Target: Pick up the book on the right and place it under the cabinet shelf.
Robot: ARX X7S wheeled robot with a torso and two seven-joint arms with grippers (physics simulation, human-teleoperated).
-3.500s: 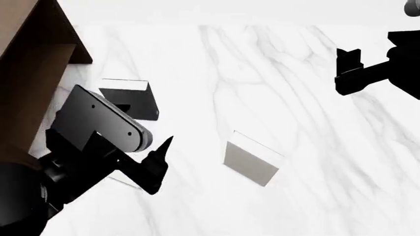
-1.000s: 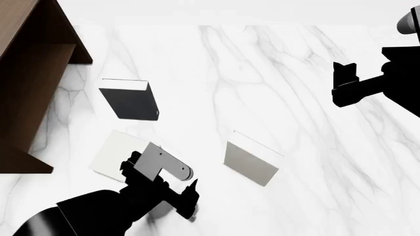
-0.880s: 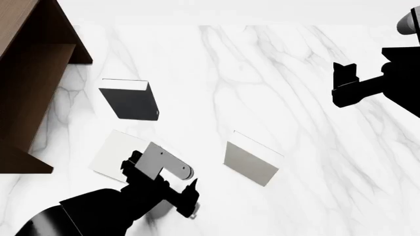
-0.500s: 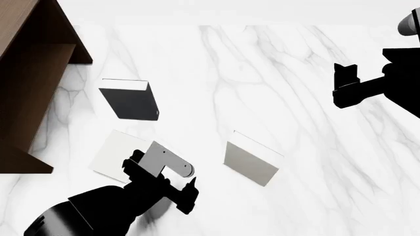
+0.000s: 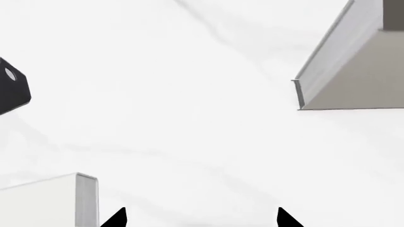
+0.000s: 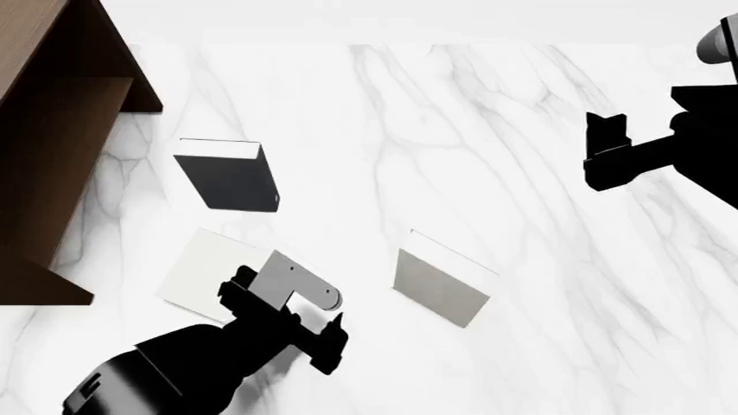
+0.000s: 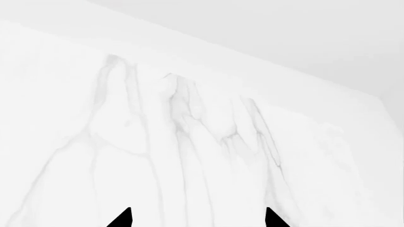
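Change: the left arm has been swung down from beside the cabinet to the near edge of the table point(image 6: 485, 121). In the last moment it has only been slid a tiny bit towards the right.
Left gripper point(image 5: 200, 221): its two tips are held wide apart, and nothing is held between them.
Right gripper point(image 7: 197, 220): its tips are also spread wide, and nothing is held. It is kept far off on the right side, high over bare table, and has hardly been moved.
The book point(image 6: 441, 285): the pale grey one, found on the right of the three. It is lying on the table, well apart from the cabinet. It has not been touched yet.
What this means: the left gripper is now pointed towards the book, which is seen ahead of it in the left wrist view. A reach and a grab are probably still needed, so the task is judged to be near its start.
Other books: a whiter book point(image 6: 194, 270) is partly hidden by the left arm. A dark book point(image 6: 231, 180) is laid nearer the cabinet.
Cabinet shelf point(image 6: 64, 164): a dark brown board inside the open box at the far left. Nothing can be seen under it.
Surface: white marble with thin grey lines, flat and smooth.
Room: only a plain pale wall is seen behind the table.
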